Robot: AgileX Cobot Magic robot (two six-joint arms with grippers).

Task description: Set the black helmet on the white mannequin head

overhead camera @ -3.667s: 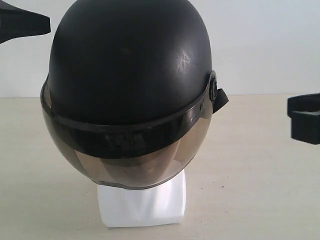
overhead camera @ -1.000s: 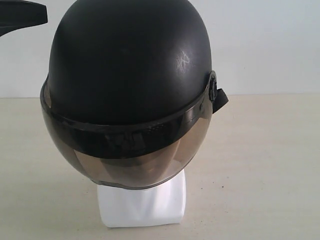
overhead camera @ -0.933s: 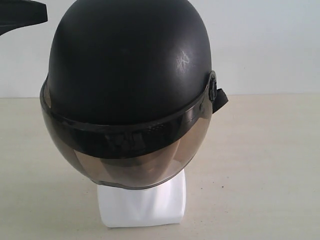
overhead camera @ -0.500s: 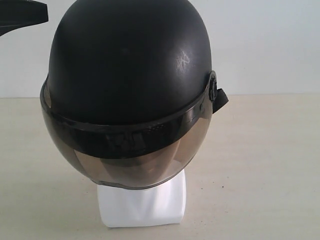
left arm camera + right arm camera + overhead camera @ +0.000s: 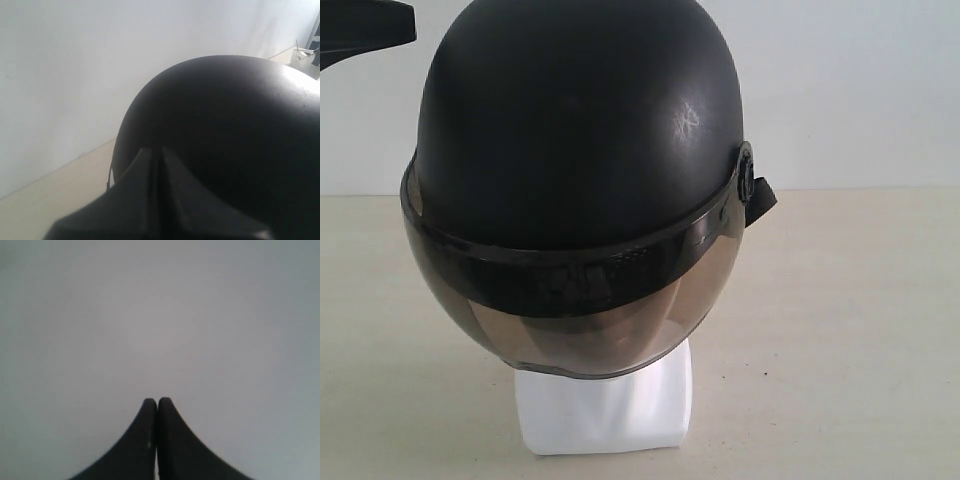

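Helmet: The black helmet (image 5: 580,130) sits on top of the white mannequin head (image 5: 605,410). It hides the whole face. Only the blocky white neck shows under it.
Visor: The smoky visor (image 5: 570,320) hangs down at the front, toward the outside camera. 1 side knob (image 5: 747,180) shows at the edge.
Table: The neck stands on the pale table (image 5: 840,330), and nothing else is on the part we can see.
Left pincer: The left gripper (image 5: 159,150) is pinched tight, its 2 fingers pressed together with nothing between them. It is up high, near the top of the helmet. In the outside view there is a gap between it and the shell.
Right pincer: The right gripper (image 5: 157,401) is clenched too, and empty. It points at a plain grey wall and does not show in the outside view.
Done: The big job looks finished. The helmet is on the head and no pincer holds it.
To do: Very little, I think. The arms may just need to move away. I cannot tell if the helmet sits fully straight.
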